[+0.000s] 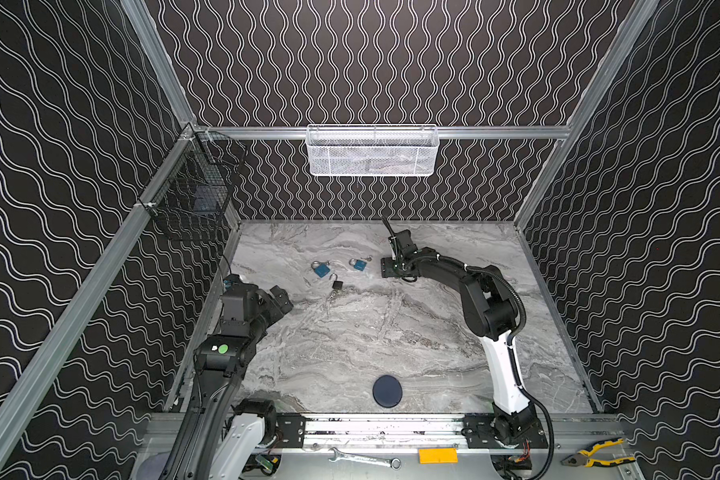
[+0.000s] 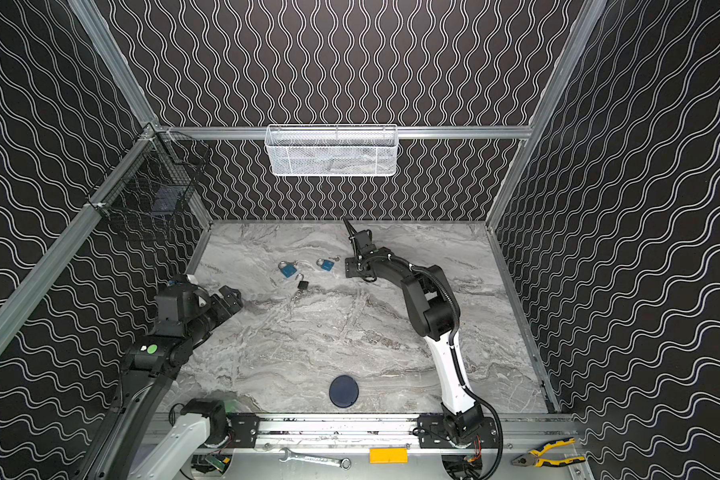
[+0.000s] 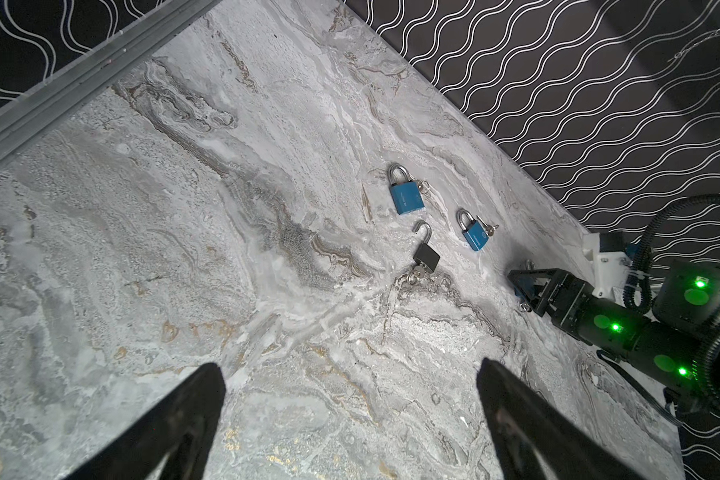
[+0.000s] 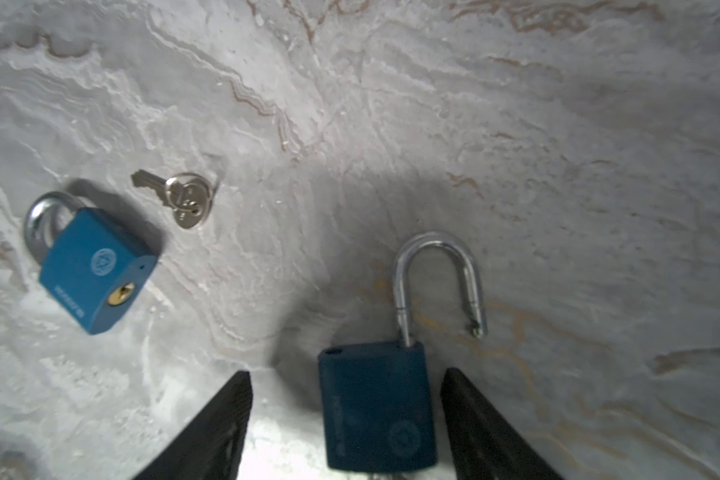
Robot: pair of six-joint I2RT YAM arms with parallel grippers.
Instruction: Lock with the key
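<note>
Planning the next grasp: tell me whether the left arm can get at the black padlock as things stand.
Probably yes. The left gripper is open, and only bare table lies between it and the black padlock; the right gripper is apart, over a dark blue padlock.

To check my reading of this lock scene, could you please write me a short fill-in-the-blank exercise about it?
1. The dark blue padlock lying within the right hand has its shackle ____.
2. The loose key lies beside a closed padlock coloured ____.
3. The left hand holds ____.
4. The mesh basket on the back rail is ____.
Missing words: open; blue; nothing; white.
</note>
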